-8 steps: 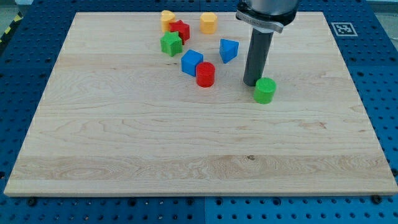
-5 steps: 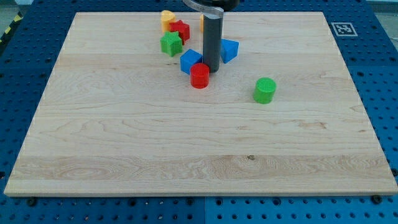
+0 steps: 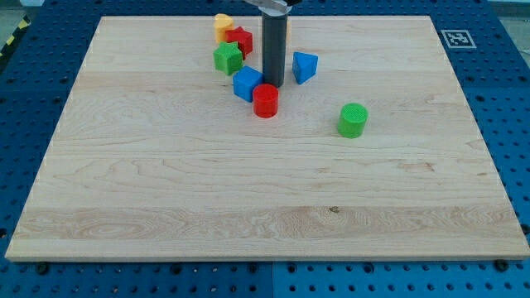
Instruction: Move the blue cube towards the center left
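Our rod point(image 3: 272, 50) runs out of view at the far edge, so its upper part is cut off. It hides the right edge of the blue cube point(image 3: 246, 84), and we cannot tell whether my tip point(image 3: 272, 85) touches it. The yellow block point(image 3: 221, 23) at far left sits partly behind the red block point(image 3: 241, 39), its shape unclear.

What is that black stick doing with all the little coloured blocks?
A robot arm's dark rod is standing on a wooden board. My tip sits right beside the blue cube, on its right side in the view, just above the red cylinder. The cube is meant to go toward the board's centre left, and it is not there yet. A green star, a red block, a yellow block and a blue wedge-like block cluster nearby; a green cylinder stands alone at the right.
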